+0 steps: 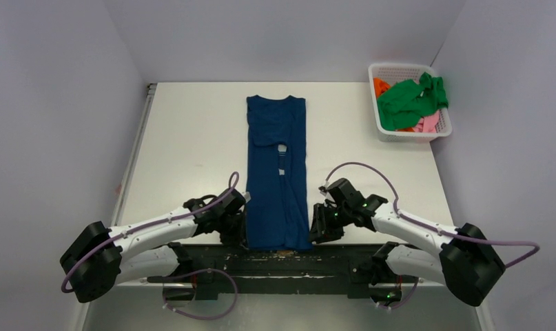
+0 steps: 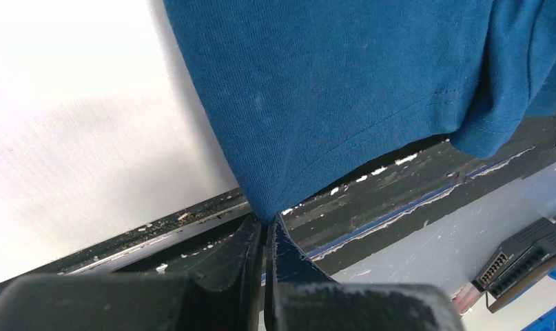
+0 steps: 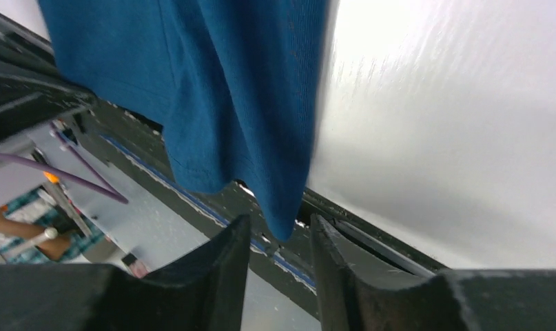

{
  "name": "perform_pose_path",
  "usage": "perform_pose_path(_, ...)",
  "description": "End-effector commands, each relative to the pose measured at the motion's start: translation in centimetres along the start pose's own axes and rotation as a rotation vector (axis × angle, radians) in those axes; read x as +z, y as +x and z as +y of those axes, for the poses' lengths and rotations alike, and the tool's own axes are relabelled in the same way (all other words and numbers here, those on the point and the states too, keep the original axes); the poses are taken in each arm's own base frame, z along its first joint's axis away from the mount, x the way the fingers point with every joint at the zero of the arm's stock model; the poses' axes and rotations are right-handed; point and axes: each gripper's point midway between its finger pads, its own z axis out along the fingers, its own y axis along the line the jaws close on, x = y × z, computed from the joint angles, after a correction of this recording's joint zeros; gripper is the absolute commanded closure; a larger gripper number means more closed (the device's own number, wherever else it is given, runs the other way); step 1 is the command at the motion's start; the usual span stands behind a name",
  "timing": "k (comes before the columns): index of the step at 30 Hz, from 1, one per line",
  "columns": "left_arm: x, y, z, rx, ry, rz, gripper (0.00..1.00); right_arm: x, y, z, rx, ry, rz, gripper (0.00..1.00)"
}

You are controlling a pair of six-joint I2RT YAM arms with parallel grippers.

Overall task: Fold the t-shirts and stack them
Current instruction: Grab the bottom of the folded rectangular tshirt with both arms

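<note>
The navy blue t-shirt (image 1: 276, 172) lies on the table as a long narrow strip with both sides folded in, collar at the far end, hem at the near edge. My left gripper (image 1: 238, 231) is shut on the hem's left corner (image 2: 275, 186). My right gripper (image 1: 316, 231) stands at the hem's right corner; in the right wrist view its jaws (image 3: 278, 231) are apart with the cloth's corner (image 3: 282, 207) hanging between them, untouched. A green t-shirt (image 1: 411, 100), an orange one (image 1: 380, 86) and a pink one (image 1: 428, 124) lie bunched in the basket.
The white lattice basket (image 1: 378, 124) stands at the table's far right corner. Grey walls close in the left, back and right sides. The black mounting rail (image 1: 282, 262) runs along the near edge under the hem.
</note>
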Motion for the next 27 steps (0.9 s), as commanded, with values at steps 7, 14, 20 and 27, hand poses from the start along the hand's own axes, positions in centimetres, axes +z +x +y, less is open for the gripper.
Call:
perform_pose_path(7, -1.0, -0.4, -1.2, -0.012, 0.028, -0.012, 1.00, 2.4, 1.1, 1.0, -0.083, 0.012, 0.062, 0.74)
perform_pose_path(14, -2.9, -1.7, -3.1, 0.046, 0.098, -0.082, 1.00, 0.5, -1.8, 3.7, -0.135, -0.015, -0.073, 1.00)
perform_pose_path(20, -7.3, -8.1, -4.5, 0.052, 0.025, -0.309, 1.00, -2.0, -5.2, 6.3, -0.190, 0.004, -0.184, 1.00)
perform_pose_path(27, -9.1, -18.3, -4.5, -0.058, -0.050, -0.461, 1.00, -4.5, -14.8, 9.3, -0.172, 0.012, -0.407, 1.00)
